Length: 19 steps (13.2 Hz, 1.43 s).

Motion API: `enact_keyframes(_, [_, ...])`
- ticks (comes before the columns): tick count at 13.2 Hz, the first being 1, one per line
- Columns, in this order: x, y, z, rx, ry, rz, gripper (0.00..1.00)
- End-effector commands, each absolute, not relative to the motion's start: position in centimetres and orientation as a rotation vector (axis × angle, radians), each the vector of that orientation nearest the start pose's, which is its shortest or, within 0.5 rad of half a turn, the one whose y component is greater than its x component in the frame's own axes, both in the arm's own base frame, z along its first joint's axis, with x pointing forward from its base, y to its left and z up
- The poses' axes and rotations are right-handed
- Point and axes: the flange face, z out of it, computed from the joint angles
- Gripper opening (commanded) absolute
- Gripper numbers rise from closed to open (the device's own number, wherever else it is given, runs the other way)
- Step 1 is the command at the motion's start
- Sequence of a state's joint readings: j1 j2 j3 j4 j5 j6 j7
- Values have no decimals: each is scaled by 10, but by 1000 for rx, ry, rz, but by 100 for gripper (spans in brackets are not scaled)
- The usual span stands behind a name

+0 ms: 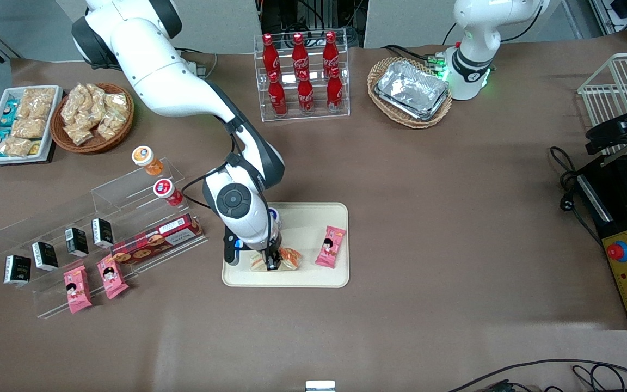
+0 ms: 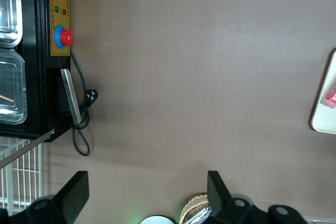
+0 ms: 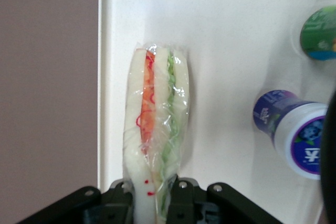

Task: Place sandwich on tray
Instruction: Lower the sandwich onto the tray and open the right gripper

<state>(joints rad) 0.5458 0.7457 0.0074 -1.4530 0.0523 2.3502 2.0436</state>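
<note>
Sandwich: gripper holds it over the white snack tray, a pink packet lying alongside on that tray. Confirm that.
Confirmed. The front view shows the gripper holding the sandwich over the cream-beige tray, with the pink packet on it.

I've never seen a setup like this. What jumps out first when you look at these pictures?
The white arm reaching down over the cream tray in the middle of the brown table, its gripper shut on a wrapped sandwich with orange and green filling, just above the tray near the rim closest to the front camera. A pink snack packet already lies on the tray beside it. Farther from the camera, red cola bottles stand in a clear rack.
</note>
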Motion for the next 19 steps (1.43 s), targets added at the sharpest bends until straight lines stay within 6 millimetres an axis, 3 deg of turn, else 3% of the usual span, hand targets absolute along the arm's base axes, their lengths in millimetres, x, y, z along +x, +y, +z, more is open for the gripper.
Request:
enact_keyframes(1, [639,396,255,-2072,2068,-34,0])
enact_keyframes(8, [652,403,241,-2076,2041,-52,0])
enact_keyframes(9, [652,403,239,-2082,2037,-52,4])
enact_keyframes(10, [652,402,237,-2088,2033,-52,12])
enact_keyframes(11, [653,401,235,-2084,2037,-53,53])
enact_keyframes(12, [656,396,235,-2075,2040,-56,75])
enact_keyframes(13, [656,396,235,-2075,2040,-56,80])
enact_keyframes(14, [656,396,237,-2071,2042,-55,99])
enact_keyframes(17, [658,394,248,-2080,2018,-53,100])
enact_keyframes(19, [659,394,265,-2068,2006,-56,100])
